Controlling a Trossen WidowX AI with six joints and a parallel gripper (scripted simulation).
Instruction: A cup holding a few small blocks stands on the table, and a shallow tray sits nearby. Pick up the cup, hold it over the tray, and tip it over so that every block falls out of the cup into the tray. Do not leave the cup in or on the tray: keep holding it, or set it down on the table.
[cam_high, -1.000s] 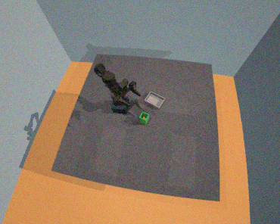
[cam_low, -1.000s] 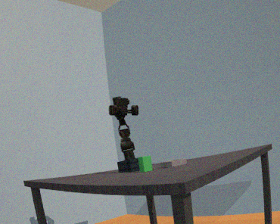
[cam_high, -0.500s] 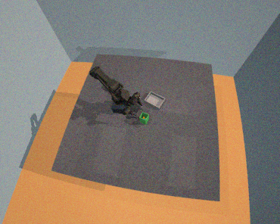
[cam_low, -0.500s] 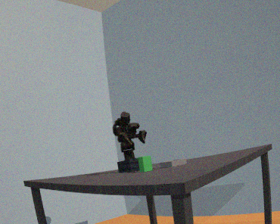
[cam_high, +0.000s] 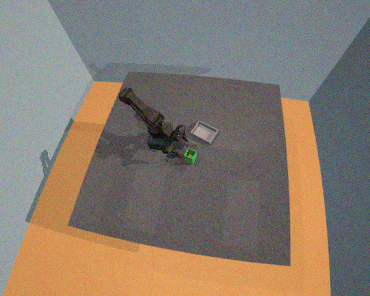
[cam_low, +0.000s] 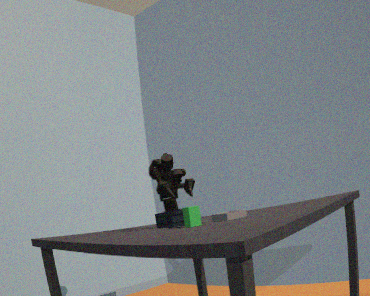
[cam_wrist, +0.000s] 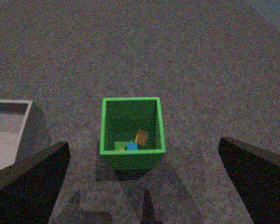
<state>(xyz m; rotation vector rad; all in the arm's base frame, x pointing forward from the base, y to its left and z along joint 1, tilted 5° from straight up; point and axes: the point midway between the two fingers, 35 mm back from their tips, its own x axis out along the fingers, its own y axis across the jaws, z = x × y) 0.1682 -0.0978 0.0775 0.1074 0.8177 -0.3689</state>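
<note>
The cup (cam_high: 190, 161) (cam_low: 192, 217) (cam_wrist: 132, 161) is stood upright on the table (cam_high: 240, 200) (cam_low: 125, 251) (cam_wrist: 200, 60), its mouth upward, so its load is kept in by the walls. At its bottom, in the wrist view, a brown block (cam_wrist: 142, 137), a blue block (cam_wrist: 132, 146), a green block (cam_wrist: 121, 145) and a bit of orange (cam_wrist: 122, 150) are made out; whether more are hidden by the near wall cannot be told.

The claw (cam_high: 183, 147) (cam_low: 182, 195) (cam_wrist: 146, 147) is spread about as wide as it goes, and nothing is held. Its fingers are seen at eight and four o'clock of the cup in the wrist view, a spread presumably chosen so that both sides can be straddled without the rim being knocked. In the exterior view it is held above cup height, so some lowering seems to be called for before the grip is closed.

The tray (cam_high: 200, 138) (cam_low: 237, 215) (cam_wrist: 24, 122) is set near the cup, at one o'clock from it in the top view and at nine o'clock in the wrist view; only a short carry should be needed. The approach is judged to be the step in hand, with lifting and pouring yet to be done. If the cup were nudged off-centre, it could be toppled and its blocks spilled outside the tray.
</note>
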